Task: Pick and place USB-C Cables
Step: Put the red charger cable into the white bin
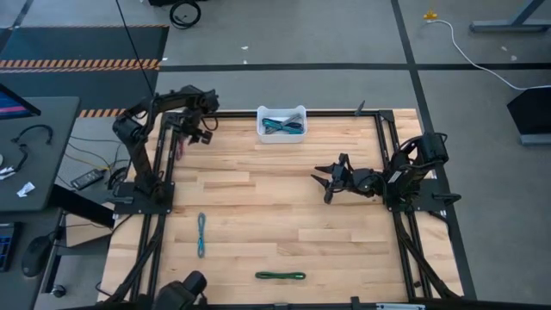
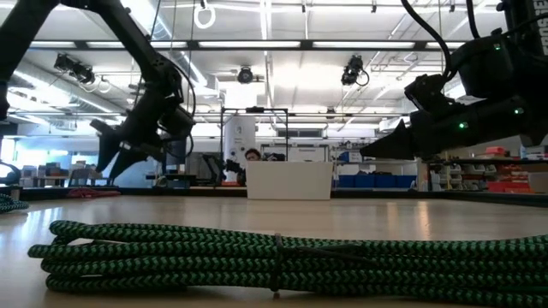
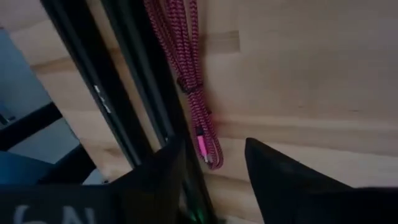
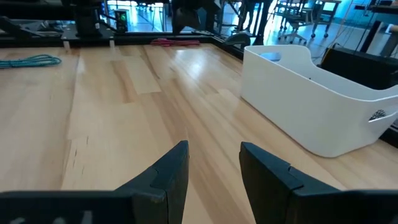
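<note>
A pink-maroon braided cable (image 3: 186,68) lies on the wood right beside the black frame rail at the table's left far side (image 1: 181,147). My left gripper (image 3: 214,168) hovers open above its end, off the table (image 2: 116,158). A teal cable (image 1: 201,234) lies on the near left of the table. A green cable (image 1: 280,275) lies near the near edge and fills the low view's foreground (image 2: 257,252). A white bin (image 1: 281,123) at the far edge holds teal and grey cables. My right gripper (image 4: 214,165) is open above the table's right middle (image 1: 327,182), pointing left across the table.
The black frame rail (image 3: 124,93) runs close along the pink cable. The frame's rails border the table's left and right sides (image 1: 392,155). Bare wood (image 1: 275,198) stretches between the bin and the near cables. A desk with clutter (image 1: 26,164) stands left of the table.
</note>
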`<state>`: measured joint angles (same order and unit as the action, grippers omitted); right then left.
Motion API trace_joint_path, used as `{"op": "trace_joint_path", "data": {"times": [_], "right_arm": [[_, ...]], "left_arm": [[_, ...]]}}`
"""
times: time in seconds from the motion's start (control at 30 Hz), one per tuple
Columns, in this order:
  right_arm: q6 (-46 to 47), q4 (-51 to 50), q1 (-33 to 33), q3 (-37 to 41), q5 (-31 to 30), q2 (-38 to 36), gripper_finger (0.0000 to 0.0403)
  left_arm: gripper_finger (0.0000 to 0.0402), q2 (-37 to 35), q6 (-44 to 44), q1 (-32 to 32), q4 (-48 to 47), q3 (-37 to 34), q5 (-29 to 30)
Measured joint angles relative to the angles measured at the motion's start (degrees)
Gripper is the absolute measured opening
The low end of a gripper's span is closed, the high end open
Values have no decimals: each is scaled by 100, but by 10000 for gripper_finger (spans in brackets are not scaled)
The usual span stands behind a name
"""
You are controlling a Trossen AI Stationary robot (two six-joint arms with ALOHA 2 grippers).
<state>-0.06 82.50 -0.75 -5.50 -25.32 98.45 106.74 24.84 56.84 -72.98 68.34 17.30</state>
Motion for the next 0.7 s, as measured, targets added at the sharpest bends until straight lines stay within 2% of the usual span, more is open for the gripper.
{"op": "trace_joint_path", "data": {"times": [0.13, 0.27, 0.5, 0.7], "right_arm": [[-5, 0, 0, 0, 1, 0, 148], [4, -8, 0, 0, 1, 0, 148], [0, -17, 0, 0, -4, 0, 148], [54, -17, -2, 0, 21, 0, 148]], "left_arm": [[199, 367, -51, 65, 118, -4, -12], [200, 683, 40, 74, 24, 81, 233], [159, 936, 148, 0, -115, 85, 571], [130, 942, 147, -20, -115, 85, 605]]}}
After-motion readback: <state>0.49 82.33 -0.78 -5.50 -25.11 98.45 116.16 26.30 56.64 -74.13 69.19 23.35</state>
